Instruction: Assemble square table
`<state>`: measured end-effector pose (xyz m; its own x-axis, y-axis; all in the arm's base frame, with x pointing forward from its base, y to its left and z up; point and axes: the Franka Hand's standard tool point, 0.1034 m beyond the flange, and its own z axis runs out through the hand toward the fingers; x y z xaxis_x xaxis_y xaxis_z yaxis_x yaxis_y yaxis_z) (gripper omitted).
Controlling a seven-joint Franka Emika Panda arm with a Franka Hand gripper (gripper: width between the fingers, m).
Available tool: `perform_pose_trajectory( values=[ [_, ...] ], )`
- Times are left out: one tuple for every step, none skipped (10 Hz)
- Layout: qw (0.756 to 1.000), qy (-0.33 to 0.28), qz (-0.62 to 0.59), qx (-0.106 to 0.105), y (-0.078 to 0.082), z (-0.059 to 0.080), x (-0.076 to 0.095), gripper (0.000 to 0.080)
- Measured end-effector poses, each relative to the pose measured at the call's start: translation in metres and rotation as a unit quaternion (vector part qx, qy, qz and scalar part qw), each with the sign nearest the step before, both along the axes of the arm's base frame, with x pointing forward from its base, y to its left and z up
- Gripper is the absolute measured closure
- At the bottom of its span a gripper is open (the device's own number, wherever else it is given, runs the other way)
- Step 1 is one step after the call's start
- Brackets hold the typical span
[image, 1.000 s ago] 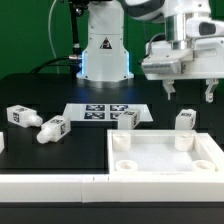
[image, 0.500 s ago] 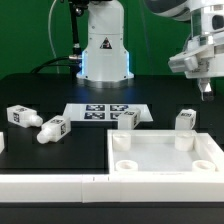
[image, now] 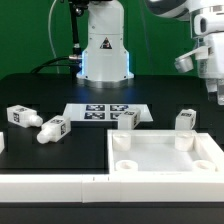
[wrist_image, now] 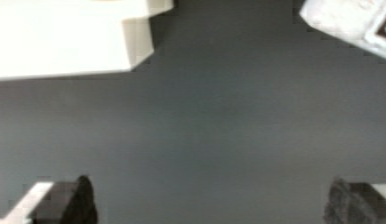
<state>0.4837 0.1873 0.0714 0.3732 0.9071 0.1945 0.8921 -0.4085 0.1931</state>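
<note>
The white square tabletop (image: 165,158) lies with its raised rim up at the front of the exterior view's right, round sockets at its corners. One tagged white leg (image: 185,120) lies behind its far right corner. Three more legs lie loose on the black table: two (image: 22,117) (image: 52,129) at the exterior view's left, one (image: 126,118) by the marker board. My gripper (image: 214,88) hangs high at the exterior view's right edge, partly cut off, above and right of the far right leg. In the wrist view the gripper (wrist_image: 211,205) is open over bare dark table, both fingertips (wrist_image: 65,200) showing with nothing between them.
The marker board (image: 104,110) lies flat in front of the robot base (image: 103,50). A long low white border bar (image: 50,186) runs along the front. In the wrist view a white block (wrist_image: 65,40) and a white corner (wrist_image: 359,20) lie beyond the fingers.
The gripper has travelled toward the exterior view's right, from above the tabletop's far edge to the frame's edge. It stayed open. No part has moved.
</note>
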Motion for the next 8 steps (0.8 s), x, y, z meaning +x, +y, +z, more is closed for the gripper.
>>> perform_pose_trajectory(
  values=[
    [0.994,0.018,-0.102,0.025,-0.001,-0.002,0.0,0.015],
    [0.981,0.035,-0.186,0.041,-0.004,-0.003,0.0,0.015],
    [0.976,0.039,-0.208,0.046,-0.012,-0.003,0.004,0.015],
    [0.967,0.043,-0.245,0.056,-0.013,-0.004,0.005,0.015],
    [0.957,0.048,-0.278,0.065,-0.012,-0.004,0.004,0.015],
    [0.949,0.051,-0.303,0.072,-0.012,-0.004,0.004,0.015],
    [0.936,0.055,-0.337,0.081,-0.013,-0.004,0.004,0.015],
    [0.912,0.066,-0.395,0.091,-0.026,-0.006,0.007,0.015]
  ],
)
